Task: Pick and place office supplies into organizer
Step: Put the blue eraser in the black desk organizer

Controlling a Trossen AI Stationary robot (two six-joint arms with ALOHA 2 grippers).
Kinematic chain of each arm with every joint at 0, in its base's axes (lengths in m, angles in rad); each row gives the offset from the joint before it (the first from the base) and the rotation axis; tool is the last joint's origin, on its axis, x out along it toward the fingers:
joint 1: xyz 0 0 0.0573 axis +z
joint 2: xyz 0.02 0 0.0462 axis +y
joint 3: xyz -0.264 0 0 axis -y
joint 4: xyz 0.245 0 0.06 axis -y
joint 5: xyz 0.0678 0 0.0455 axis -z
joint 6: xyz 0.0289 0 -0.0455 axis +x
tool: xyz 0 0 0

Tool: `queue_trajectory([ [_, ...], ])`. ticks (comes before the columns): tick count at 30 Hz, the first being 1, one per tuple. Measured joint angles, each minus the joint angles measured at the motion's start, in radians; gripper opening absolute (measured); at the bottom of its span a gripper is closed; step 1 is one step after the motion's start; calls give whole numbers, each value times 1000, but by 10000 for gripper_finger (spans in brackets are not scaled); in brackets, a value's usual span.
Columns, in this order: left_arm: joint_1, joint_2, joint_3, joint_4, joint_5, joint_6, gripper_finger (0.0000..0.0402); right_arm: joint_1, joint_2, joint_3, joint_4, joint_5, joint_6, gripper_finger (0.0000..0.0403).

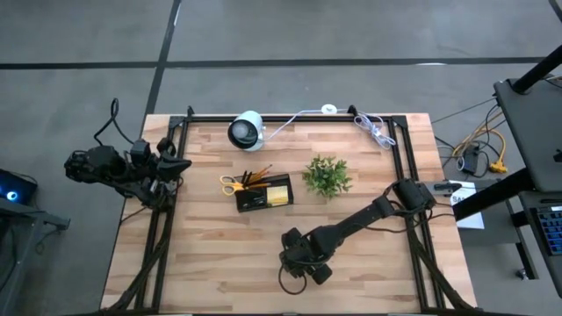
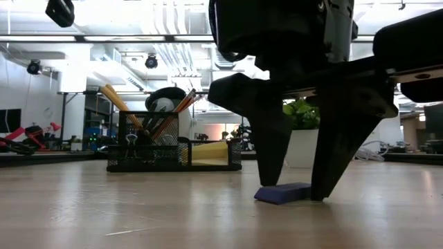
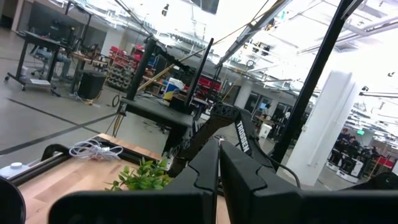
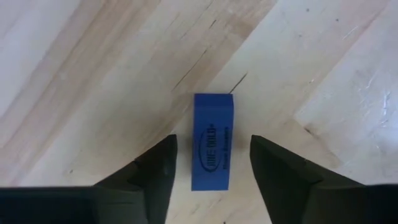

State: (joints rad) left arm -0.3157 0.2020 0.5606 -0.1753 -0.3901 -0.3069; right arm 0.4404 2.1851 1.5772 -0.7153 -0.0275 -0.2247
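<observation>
The blue eraser [image 4: 212, 142] lies flat on the tabletop [image 4: 93, 74] between the right gripper [image 4: 213, 163]'s parted jaws, untouched by either; the left gripper [image 3: 219, 163]'s jaws are clenched.

Grey concrete floor [image 1: 351, 35] surrounds the table; beyond, bright ceiling lights [image 2: 166, 21] and what may be workbenches [image 3: 56, 46].
</observation>
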Motion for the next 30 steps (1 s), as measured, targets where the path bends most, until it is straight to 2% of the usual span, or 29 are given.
queue_trajectory([
  [10, 0, 0, 0, 0, 0, 0, 0, 0, 1, -1, -3, -22, 6, 88],
  [14, 0, 0, 0, 0, 0, 0, 0, -2, 1, -1, -3, -31, 10, 60],
  [30, 0, 0, 0, 0, 0, 0, 0, -2, 1, 4, -8, -31, 14, 54],
])
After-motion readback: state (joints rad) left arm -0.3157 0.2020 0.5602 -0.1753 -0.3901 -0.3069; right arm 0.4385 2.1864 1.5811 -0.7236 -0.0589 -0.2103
